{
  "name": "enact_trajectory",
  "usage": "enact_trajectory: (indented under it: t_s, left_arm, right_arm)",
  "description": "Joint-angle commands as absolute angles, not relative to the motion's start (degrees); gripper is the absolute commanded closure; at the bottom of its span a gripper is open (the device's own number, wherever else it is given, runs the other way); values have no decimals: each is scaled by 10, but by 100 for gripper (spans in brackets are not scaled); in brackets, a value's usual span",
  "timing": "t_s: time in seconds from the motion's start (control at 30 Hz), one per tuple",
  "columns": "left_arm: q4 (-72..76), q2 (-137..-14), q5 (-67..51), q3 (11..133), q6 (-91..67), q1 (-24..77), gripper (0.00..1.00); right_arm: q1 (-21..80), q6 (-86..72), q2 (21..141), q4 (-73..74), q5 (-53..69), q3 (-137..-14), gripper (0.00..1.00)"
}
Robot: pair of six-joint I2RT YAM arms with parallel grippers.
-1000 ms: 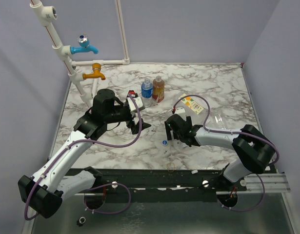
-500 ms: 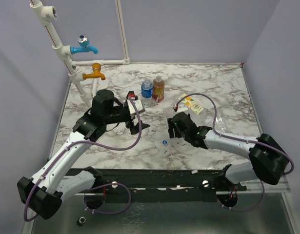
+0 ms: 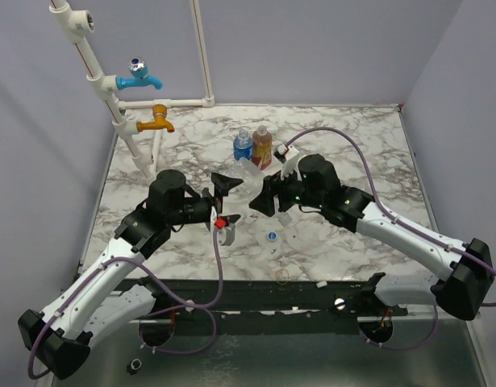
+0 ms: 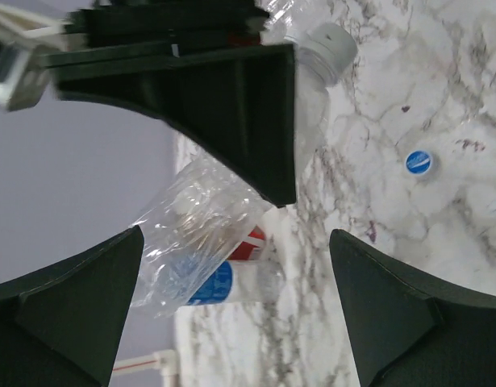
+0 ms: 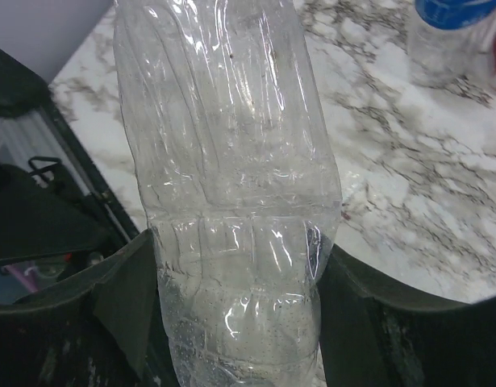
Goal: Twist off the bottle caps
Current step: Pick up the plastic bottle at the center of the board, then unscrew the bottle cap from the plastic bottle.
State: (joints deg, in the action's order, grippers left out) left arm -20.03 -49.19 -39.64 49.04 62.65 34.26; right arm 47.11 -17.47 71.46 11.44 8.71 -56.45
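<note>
A white cap (image 4: 328,44) sits on a clear bottle (image 5: 231,161) held over the middle of the bench (image 3: 352,137) by the right gripper (image 5: 235,270), clamped on its body. The left gripper (image 4: 233,235) gapes wide beside it, holding nothing. A loose cap (image 3: 272,236) lies nearer the front edge; a blue bottle (image 3: 243,147) and an amber bottle (image 3: 262,147) stand toward the back edge

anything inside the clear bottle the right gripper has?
No liquid seen: the clear bottle looks empty, its crumpled walls see-through. The right gripper clamps it, and its fingers cover part of it, so that stretch can't be checked.
</note>
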Motion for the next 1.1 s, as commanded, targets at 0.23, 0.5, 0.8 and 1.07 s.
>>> enact_trajectory:
  t_s: [0.23, 0.5, 0.8, 1.07]
  left_arm:
    - [78, -428, -374, 321, 977, 363, 1]
    - [313, -497, -339, 287, 1026, 364, 1]
    - [383, -574, -306, 307, 1095, 365, 1]
    - [392, -578, -309, 311, 1113, 365, 1]
  right_arm:
    - [415, -230, 737, 142, 322, -644, 53]
    - [330, -359, 771, 54, 509, -664, 56]
    - [324, -483, 810, -65, 651, -673, 56]
    - [322, -640, 835, -278, 759, -616, 61]
